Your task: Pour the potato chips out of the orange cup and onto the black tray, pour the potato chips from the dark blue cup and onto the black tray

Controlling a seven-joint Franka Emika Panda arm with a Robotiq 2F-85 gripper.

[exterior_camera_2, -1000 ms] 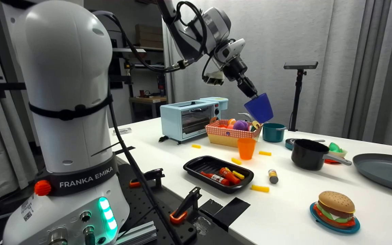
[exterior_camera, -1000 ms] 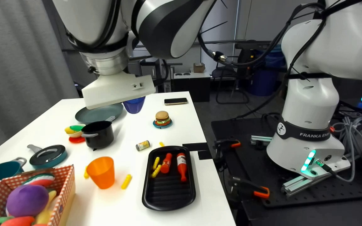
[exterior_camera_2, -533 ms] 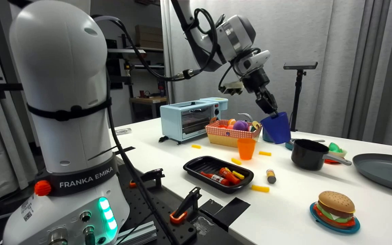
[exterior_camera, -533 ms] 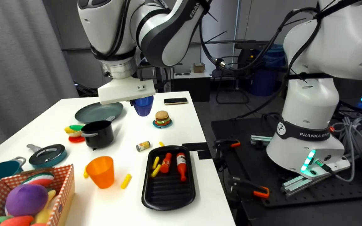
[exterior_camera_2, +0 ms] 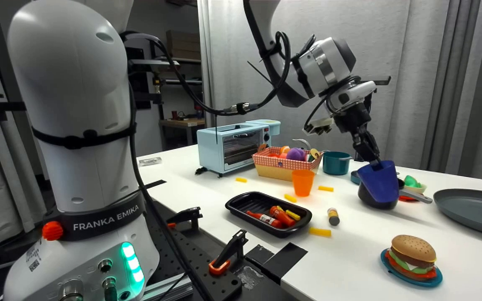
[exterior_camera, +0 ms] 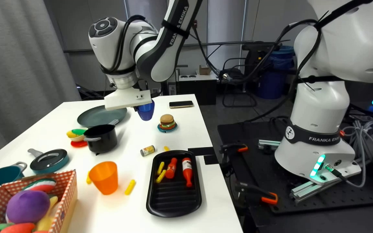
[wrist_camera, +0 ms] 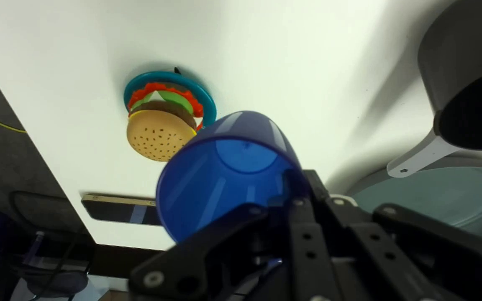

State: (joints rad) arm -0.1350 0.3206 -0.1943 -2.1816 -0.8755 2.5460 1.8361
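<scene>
My gripper (wrist_camera: 308,184) is shut on the rim of the dark blue cup (wrist_camera: 228,179), one finger inside it. The cup's inside shows only bare blue wall and floor. In both exterior views the cup (exterior_camera: 146,112) (exterior_camera_2: 381,184) hangs slightly tilted above the table. The orange cup (exterior_camera: 105,178) (exterior_camera_2: 302,182) stands upright near the basket. The black tray (exterior_camera: 173,202) (exterior_camera_2: 251,204) holds two red bottles (exterior_camera: 171,168) and yellow chip sticks (exterior_camera: 160,168). Several more yellow sticks (exterior_camera: 130,187) (exterior_camera_2: 325,188) lie on the white table around it.
A toy burger (wrist_camera: 161,133) on a teal plate, a phone (wrist_camera: 119,209), a black pot (exterior_camera: 104,139) and a grey pan (exterior_camera: 102,116) lie near the held cup. A small can (exterior_camera_2: 333,216), a basket (exterior_camera_2: 280,169) and a blue toy oven (exterior_camera_2: 228,146) are also on the table.
The gripper has carried the dark blue cup down closer to the table, away from the basket and toward the black pot and burger. It stays gripped. The tray and orange cup have not moved.
</scene>
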